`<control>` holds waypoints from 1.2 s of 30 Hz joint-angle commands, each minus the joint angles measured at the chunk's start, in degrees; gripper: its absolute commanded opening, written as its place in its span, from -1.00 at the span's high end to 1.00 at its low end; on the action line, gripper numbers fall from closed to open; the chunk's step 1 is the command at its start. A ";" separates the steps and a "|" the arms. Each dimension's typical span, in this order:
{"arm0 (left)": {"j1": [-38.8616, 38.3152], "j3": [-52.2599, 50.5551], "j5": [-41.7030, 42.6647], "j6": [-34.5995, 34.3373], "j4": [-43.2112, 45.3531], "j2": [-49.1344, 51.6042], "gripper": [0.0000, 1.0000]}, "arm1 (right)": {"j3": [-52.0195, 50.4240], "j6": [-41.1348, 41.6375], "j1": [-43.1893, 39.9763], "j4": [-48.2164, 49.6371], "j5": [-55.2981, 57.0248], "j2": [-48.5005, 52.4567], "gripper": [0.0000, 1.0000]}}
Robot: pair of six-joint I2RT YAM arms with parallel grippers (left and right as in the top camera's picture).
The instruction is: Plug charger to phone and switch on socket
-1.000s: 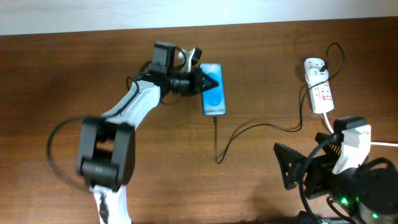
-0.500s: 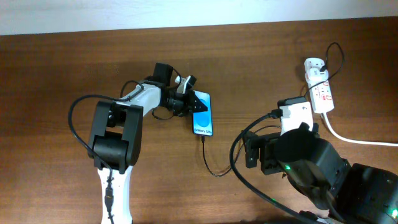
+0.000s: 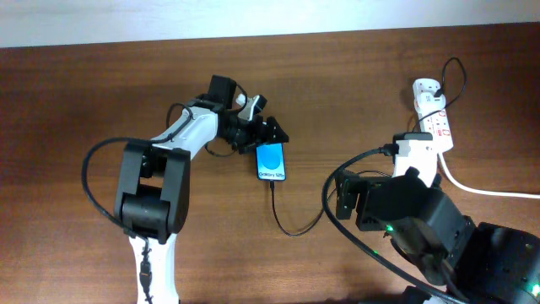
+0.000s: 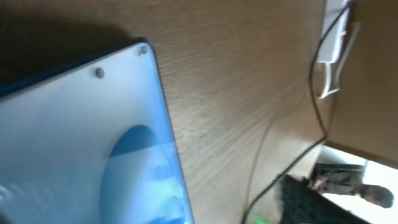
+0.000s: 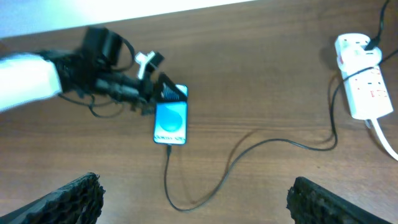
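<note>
While left gripper (image 3: pixel 272 133) lies by phone (image 3: pixel 270 161), right gripper (image 5: pixel 194 186) hovers, splayed

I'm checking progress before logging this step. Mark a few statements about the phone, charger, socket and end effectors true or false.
1. The charger meets the phone's bottom edge. True.
2. The phone lies screen down. False: its blue screen faces up.
3. The right end effector is open. True.
4. The socket lies right beside the left end effector. False: it lies far across the table from it.
</note>
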 commanded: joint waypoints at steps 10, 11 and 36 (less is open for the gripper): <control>0.92 15.10 -31.26 0.00 -22.47 4.17 -0.99 | 0.13 2.08 -0.33 -2.14 5.40 -0.42 -0.97; 0.92 15.78 -32.70 0.02 -22.71 3.17 -0.99 | 0.13 2.23 -0.33 -1.95 6.84 -0.42 -0.97; 2.80 28.37 -64.43 21.31 -18.56 -62.36 -0.99 | 7.69 -8.22 -70.47 17.90 -38.66 46.69 0.92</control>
